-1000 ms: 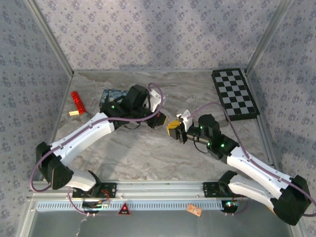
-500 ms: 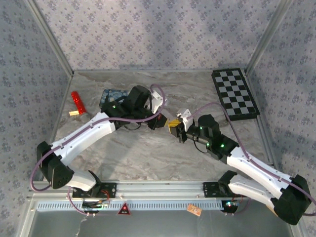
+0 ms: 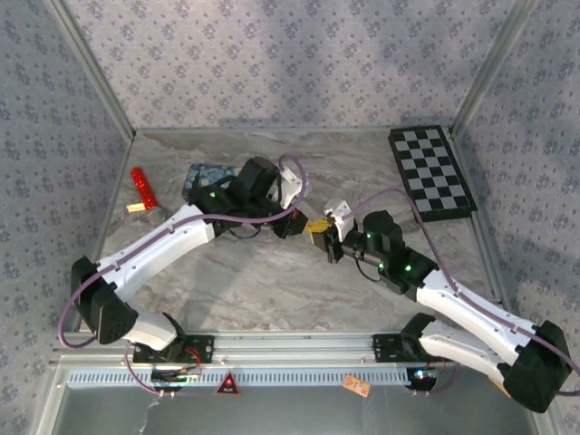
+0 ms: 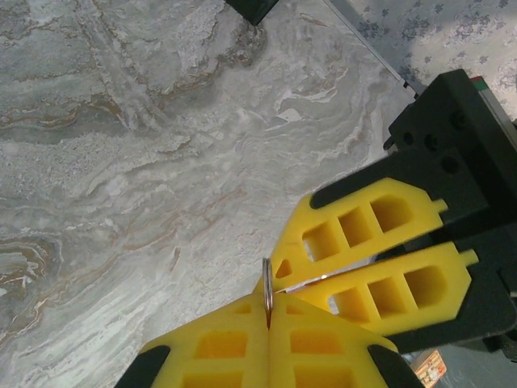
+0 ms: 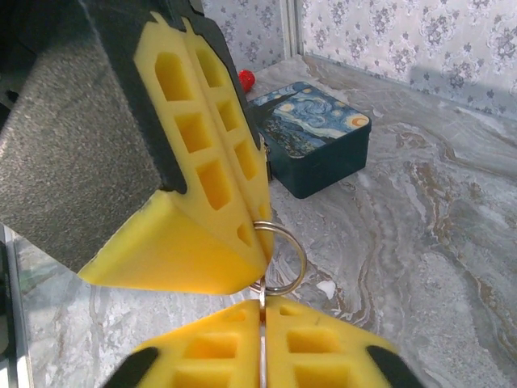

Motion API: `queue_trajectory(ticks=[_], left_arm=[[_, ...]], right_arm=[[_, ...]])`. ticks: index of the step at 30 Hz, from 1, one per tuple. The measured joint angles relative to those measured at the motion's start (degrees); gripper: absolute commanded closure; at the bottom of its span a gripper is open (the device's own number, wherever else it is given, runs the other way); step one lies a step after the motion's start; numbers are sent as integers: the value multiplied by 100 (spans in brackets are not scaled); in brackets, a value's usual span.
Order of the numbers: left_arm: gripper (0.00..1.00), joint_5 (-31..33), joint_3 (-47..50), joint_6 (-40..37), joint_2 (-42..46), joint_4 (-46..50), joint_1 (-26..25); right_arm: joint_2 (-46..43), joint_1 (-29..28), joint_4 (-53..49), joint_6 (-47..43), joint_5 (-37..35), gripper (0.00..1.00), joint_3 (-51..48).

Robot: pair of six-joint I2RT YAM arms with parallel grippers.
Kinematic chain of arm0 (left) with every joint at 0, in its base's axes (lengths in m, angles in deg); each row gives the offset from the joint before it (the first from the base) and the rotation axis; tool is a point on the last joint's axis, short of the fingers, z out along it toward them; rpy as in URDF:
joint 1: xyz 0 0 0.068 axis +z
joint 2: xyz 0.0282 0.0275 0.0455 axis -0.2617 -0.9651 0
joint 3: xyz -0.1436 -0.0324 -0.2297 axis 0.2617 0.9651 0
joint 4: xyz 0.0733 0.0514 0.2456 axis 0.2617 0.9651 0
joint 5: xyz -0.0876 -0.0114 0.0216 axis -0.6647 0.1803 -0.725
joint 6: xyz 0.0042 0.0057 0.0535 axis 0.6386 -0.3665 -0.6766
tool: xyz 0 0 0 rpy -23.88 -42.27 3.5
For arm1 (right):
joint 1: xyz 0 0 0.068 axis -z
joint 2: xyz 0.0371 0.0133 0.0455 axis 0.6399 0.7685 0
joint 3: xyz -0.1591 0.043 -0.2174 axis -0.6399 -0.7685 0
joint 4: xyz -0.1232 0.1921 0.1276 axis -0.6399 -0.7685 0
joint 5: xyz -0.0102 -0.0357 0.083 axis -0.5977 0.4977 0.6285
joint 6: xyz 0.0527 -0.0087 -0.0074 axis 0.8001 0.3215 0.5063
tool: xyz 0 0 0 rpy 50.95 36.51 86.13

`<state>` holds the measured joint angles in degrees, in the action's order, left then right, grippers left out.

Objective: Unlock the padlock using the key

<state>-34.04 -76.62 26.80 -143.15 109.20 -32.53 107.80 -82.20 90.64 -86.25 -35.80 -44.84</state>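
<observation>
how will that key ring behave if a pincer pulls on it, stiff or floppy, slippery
Probably stiff: the ring is a thin metal loop holding its round shape. Likely slippery, since it's shiny and the left pincer pinches just its edge. It may pivot, as the right pincer has not closed on it yet.

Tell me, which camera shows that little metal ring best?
The right wrist view: the key ring shows there close up, as an open loop. The left wrist view catches it edge-on, a thin sliver. From above it is too small to see.
</observation>
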Motion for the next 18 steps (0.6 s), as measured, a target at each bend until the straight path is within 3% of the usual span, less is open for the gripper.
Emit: queue_trajectory(ticks=[9, 18], left_arm=[[100, -74, 0, 0, 0, 2, -9], [100, -184, -55, -39, 0, 48, -4]], right_arm=[[-17, -28, -2, 2, -61, 83, -2], [-101, -26, -26, -22, -79, 100, -4]])
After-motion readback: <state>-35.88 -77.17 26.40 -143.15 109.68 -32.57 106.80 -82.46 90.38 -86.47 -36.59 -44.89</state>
